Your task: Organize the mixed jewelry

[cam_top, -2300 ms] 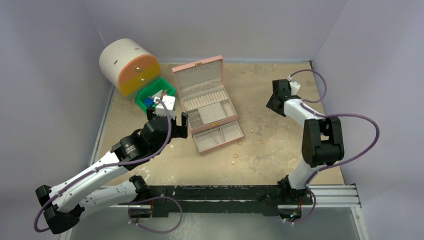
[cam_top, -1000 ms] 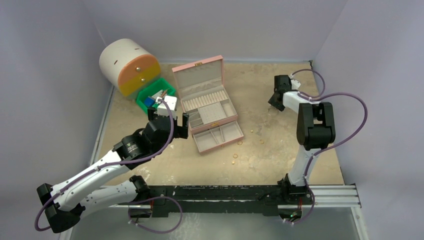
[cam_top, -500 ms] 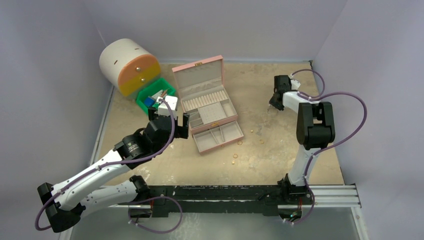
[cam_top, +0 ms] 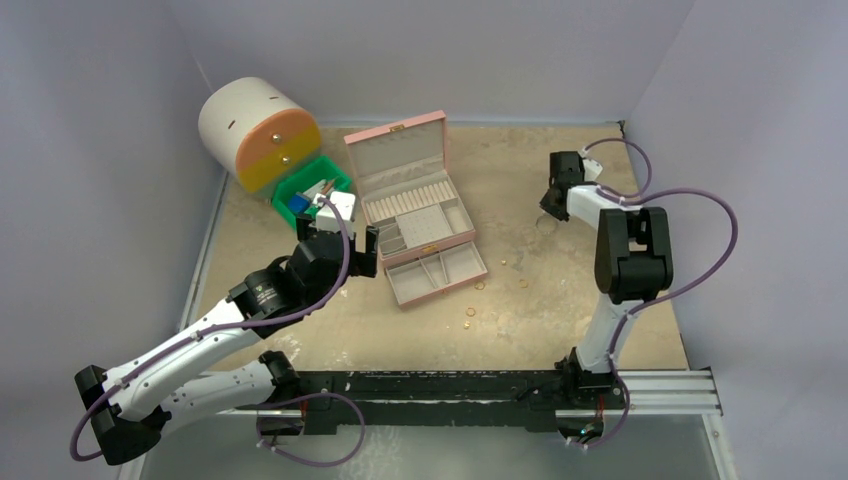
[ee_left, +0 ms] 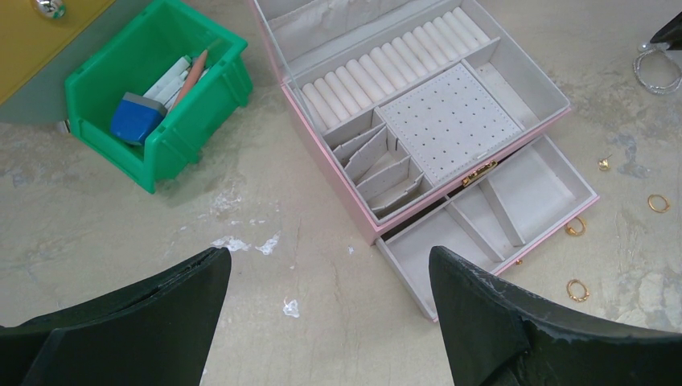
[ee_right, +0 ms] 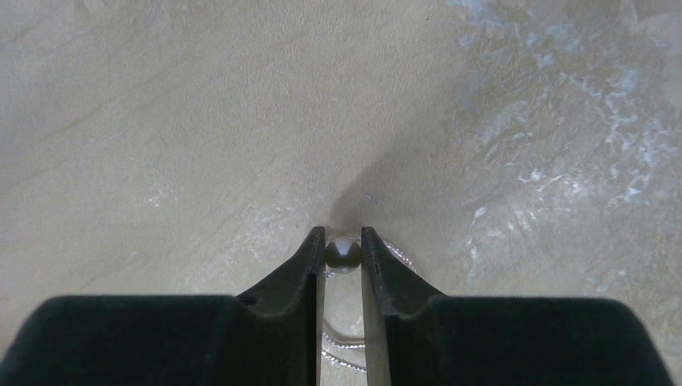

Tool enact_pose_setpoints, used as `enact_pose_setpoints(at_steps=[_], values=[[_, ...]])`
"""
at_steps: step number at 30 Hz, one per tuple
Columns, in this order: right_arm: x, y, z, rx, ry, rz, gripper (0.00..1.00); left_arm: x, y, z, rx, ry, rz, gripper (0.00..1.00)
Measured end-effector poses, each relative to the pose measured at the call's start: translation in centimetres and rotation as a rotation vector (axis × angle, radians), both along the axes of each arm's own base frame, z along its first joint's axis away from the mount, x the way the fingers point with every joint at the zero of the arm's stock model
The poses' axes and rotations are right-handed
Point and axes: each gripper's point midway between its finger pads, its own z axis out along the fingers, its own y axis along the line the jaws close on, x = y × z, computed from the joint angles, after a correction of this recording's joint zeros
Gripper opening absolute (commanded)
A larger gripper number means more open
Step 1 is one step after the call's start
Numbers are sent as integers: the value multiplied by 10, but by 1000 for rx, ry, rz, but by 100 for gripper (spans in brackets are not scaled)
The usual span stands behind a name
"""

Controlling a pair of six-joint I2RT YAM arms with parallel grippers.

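My right pincer (ee_right: 343, 238) sits mid-frame in the right wrist view, tips drawn nearly together and pinching a small round bead (ee_right: 343, 256). The bead touches both tips. It belongs to a silver chain (ee_right: 347, 356) whose loops lie on the table (ee_right: 201, 121) betw. and just beside my fingers. In the top view that pincer (cam_top: 547, 214) is in the upper right, pointing down at the table, well apart from the box.

My left pincer (ee_left: 328, 269) is spread wide w/ nothing betw. the fingers, which fill the bottom corners of the left wrist view. In the top view it (cam_top: 336, 246) hangs left of centre, just beside the pink box (cam_top: 398, 150).

The box has its lid up and its bottom drawer (ee_left: 527, 189) pulled out; I can't make out any jewelry in the compartments.

Rest of the jewelry is loose on the table:
- Gold rings (ee_left: 658, 203) are at the right edge of the left wrist view, some near the drawer front.
- A gold stud (ee_left: 604, 164) lies above them.
- The chain shows there too, top right corner (ee_left: 655, 74).

In the top view the rings (cam_top: 470, 312) are scattered right of and below the drawer, approx. centre frame.

A green bin (ee_left: 165, 153) w/ small items is upper left of the left wrist view.
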Motion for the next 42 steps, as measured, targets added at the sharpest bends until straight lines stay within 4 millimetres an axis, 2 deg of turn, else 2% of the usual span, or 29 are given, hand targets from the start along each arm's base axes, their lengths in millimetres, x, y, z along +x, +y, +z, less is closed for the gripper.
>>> enact_pose_setpoints(at_steps=[8, 16, 21, 26, 29, 37, 42], values=[[-5, 1, 31, -3, -61, 21, 1, 0, 0, 0, 0, 0, 0, 93], [-20, 21, 53, 34, -101, 118, 1, 0, 0, 0, 0, 0, 0, 93], [-27, 53, 67, 37, -123, 223, 1, 0, 0, 0, -1, -1, 0, 93], [-43, 104, 89, 25, -155, 371, 0, 0, 0, 1, -1, -1, 0, 93], [-53, 127, 102, 29, -185, 438, 0, 0, 0, 1, -1, -1, 0, 93], [-97, 163, 113, 43, -254, 610, 0, 0, 0, 1, -1, -1, 0, 93], [-114, 181, 114, 64, -318, 745, 0, 0, 0, 1, -1, -1, 0, 93]])
